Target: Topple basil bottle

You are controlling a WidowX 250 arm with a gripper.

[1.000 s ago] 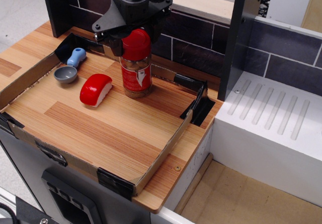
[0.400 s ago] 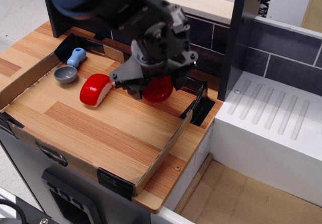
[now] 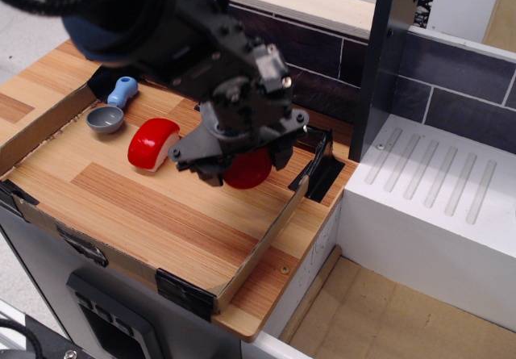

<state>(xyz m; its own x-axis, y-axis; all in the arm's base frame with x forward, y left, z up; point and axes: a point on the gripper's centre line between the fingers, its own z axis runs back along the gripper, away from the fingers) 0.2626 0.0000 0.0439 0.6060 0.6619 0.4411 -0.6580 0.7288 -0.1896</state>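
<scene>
basil bottle (image 3: pixel 248 169) tipped further, cap lower | jaws still clamped

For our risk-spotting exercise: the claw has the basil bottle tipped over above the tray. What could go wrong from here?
1. The basil bottle, only its red cap showing, lies tipped toward the tray's right wall; once released it may roll against that wall.
2. The claw hides the bottle's body, so whether it rests on the wood cannot be told; a release could drop it.
3. The arm is close to the red domed piece and might nudge it.
</scene>
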